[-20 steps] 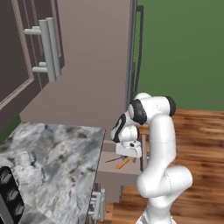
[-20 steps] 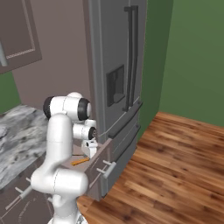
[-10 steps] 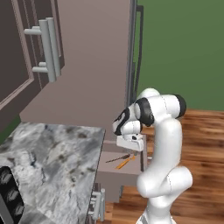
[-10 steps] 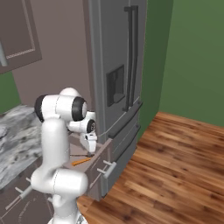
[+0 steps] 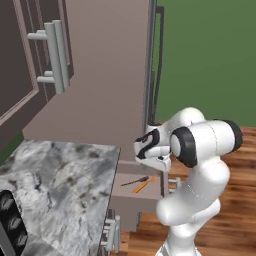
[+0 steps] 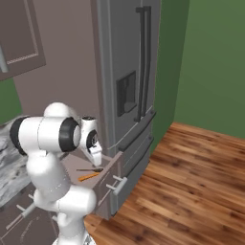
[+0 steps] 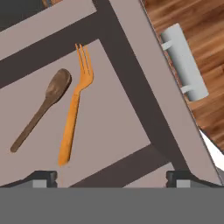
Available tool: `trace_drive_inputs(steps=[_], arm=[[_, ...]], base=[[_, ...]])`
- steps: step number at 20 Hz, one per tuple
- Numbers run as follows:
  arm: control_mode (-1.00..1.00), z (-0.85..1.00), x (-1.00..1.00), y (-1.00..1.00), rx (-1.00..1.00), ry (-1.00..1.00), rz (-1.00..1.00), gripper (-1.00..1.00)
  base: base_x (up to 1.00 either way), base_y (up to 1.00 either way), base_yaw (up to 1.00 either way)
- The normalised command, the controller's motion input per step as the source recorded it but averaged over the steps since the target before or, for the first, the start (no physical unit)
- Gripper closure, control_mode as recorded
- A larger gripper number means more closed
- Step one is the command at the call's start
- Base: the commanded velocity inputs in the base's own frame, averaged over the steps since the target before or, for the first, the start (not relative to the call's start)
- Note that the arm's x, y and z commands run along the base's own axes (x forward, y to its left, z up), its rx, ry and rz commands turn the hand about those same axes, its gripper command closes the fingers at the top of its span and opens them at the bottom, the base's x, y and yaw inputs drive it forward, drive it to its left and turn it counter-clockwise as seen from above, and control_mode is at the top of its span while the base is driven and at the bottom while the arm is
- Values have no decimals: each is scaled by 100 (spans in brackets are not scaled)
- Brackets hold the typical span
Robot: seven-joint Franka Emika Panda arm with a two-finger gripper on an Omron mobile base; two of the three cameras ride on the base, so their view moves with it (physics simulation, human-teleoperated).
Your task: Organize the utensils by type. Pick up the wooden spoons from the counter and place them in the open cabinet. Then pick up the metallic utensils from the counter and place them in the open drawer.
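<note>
**Pincer spread wide above the open drawer, holding nothing**

In the hand view the pincer [image 7: 111,177] has its two dark tips at the bottom edge, far apart, with nothing between them. It looks straight down into the open drawer [image 7: 131,131]. On the drawer floor lie two utensils: an orange fork [image 7: 75,113] at about 11 o'clock from the pincer's midpoint, tines pointing toward 12 o'clock, and a dark brown spoon [image 7: 41,109] just beside it at about 10 o'clock, bowl up near the fork's neck, handle slanting away toward 8 o'clock. The two lie close side by side; whether they touch cannot be told. Neither is in contact with the pincer tips. At 2 o'clock the silver bar handle [image 7: 183,61] sits on the drawer front, over the wooden floor [image 7: 205,26].

In the left base view the pincer [image 5: 159,162] hangs just above the drawer [image 5: 130,200], with the fork [image 5: 143,186] and spoon [image 5: 135,181] below it at about 7 o'clock. The marbled tabletop [image 5: 60,185] spreads at 9 o'clock. In the right base view the pincer [image 6: 95,155] is over the drawer [image 6: 107,174], beside the grey refrigerator [image 6: 129,86].
</note>
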Motion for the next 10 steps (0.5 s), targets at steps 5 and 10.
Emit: trace_drive_inputs(steps=[5, 10], arm=[[-100, 70, -50, 0, 0, -7, 25, -100], [-100, 70, -56, 0, 0, -1, 30, -100]], base=[[0, 0, 0], [0, 0, 0]])
